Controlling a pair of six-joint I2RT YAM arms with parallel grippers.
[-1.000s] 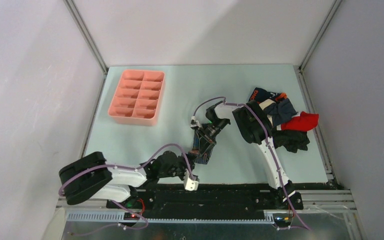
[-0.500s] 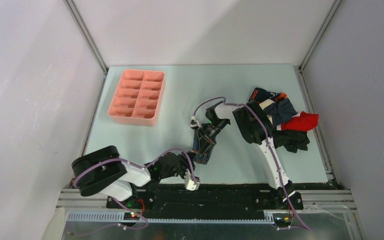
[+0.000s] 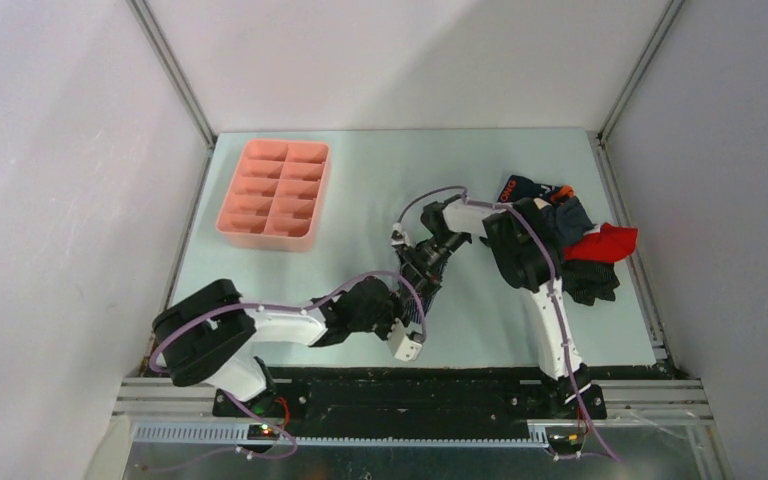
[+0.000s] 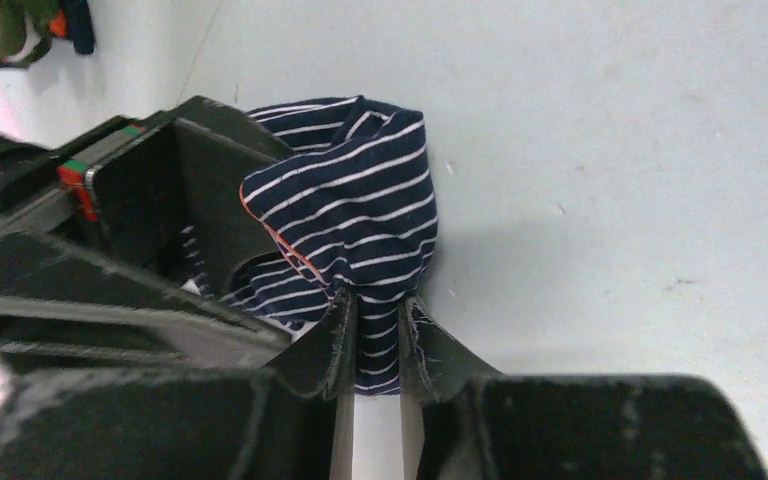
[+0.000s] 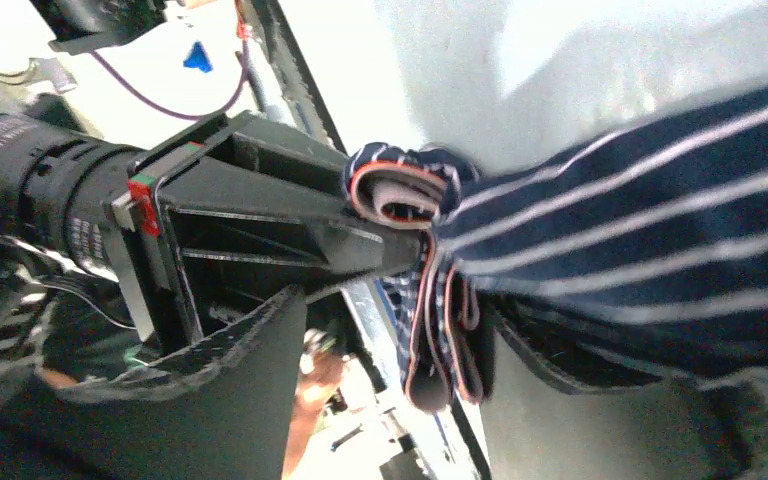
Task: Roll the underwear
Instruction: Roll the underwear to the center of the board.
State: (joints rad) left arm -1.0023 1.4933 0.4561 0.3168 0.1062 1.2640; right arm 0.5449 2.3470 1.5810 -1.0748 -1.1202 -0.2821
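1. The desk [image 3: 360,190] is carrying everything. The pile of other underwear [image 3: 582,245] is lying well behind the right jaws, past that arm, and is playing no part in this step.
2. The left arm [image 3: 280,325] and the right arm [image 3: 525,255] are meeting nose to nose, jaws facing jaws. Neither is nearer, since both are sitting right at the garment.
3. The striped underwear [image 4: 360,210] is lying bunched between them. Its long axis is running across the line of the jaws, with both close together at the same part of it.
4. The left jaws are pinching the cloth. A fold of striped cloth is filling the narrow gap at their tips, and the rest is humping up just ahead of them.
5. The right jaws are standing apart and gripping nothing. A folded hem with orange piping is hanging loose between them, closer to one side. I cannot tell whether it is touching.
6. As I judge it, the coming move is turning on that short line. Only the left jaws are holding the cloth.
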